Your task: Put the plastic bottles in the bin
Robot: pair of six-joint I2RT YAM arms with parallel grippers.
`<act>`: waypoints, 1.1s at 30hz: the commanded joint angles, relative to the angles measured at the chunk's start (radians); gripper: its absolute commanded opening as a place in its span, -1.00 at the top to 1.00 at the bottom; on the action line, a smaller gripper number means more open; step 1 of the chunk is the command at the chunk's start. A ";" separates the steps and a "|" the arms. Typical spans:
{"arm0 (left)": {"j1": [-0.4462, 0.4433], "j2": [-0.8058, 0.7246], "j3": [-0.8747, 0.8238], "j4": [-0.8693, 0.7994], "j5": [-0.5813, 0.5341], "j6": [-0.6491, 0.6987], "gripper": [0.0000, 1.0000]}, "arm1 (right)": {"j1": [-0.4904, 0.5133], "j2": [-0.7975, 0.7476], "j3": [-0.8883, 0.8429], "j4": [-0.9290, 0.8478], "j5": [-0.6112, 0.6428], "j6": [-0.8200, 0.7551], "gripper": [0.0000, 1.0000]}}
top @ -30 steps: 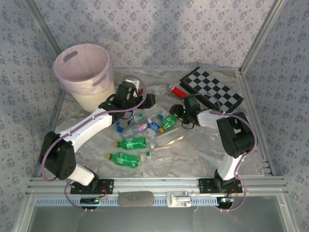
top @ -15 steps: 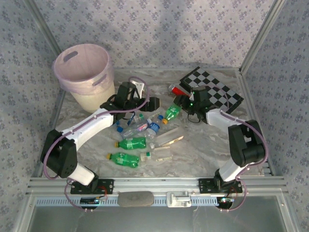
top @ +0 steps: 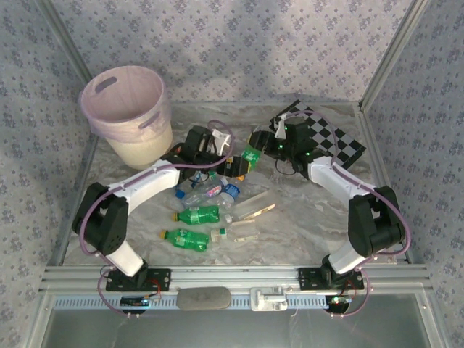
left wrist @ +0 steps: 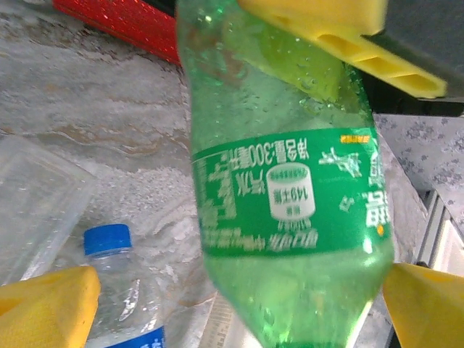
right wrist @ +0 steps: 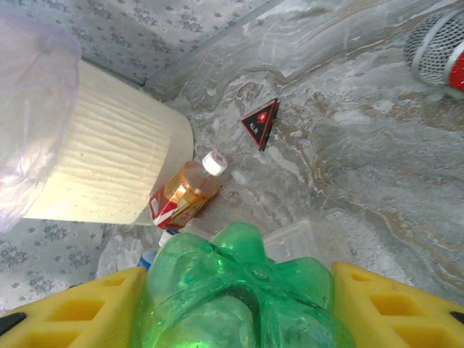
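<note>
Bin (top: pixel 125 109): far left of the desk (top: pixel 312 210), a round bucket with a thin pale pink rim, cut-out handle slots and a ribbed cream body; what it holds is hard to judge from above. Amber bottle (right wrist: pixel 183 197): red label, pale cap, lying just beside the bin's base. Loose bottles (top: pixel 197 215): clear and green, lying flat mid-desk on the marbled grey sheet. Left tool (left wrist: pixel 235 304): yellow fingers spread wide on either side of the green bottle, gripping nothing. Green bottle (left wrist: pixel 290 188): lifted clear of the desk between the two arms; thin translucent plastic, glossy label band, droplets inside, petalled base. The step appears to be a handover towards the bin-side arm. Best practice is to close on the straight labelled waist rather than the tapering shoulder, and squeeze only until the soft wall starts to give, with the other grip let go afterwards. Right tool (right wrist: pixel 235 319): slotted yellow fingers clenched on that bottle's base.
</note>
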 commanded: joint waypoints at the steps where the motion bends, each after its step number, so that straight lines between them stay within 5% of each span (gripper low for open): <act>1: -0.014 0.020 0.061 0.024 0.064 -0.003 -0.99 | 0.011 -0.016 0.035 -0.029 -0.017 -0.023 -0.03; 7: -0.016 0.046 0.077 0.037 0.065 -0.022 -0.93 | 0.029 -0.016 0.036 -0.025 -0.014 -0.021 -0.02; 14: -0.015 0.063 0.086 0.050 0.073 -0.032 -0.47 | 0.035 -0.016 0.031 -0.022 -0.013 -0.020 -0.01; 24: -0.017 0.087 0.089 0.052 0.075 -0.051 -0.56 | 0.047 -0.019 0.030 0.000 -0.019 -0.011 0.00; 30: -0.018 0.075 0.082 0.055 0.044 -0.049 -0.18 | 0.049 -0.025 0.028 -0.003 -0.014 -0.015 -0.02; 33: -0.014 0.063 0.078 0.047 0.011 -0.044 -0.11 | 0.046 -0.029 0.028 -0.008 -0.011 -0.011 -0.20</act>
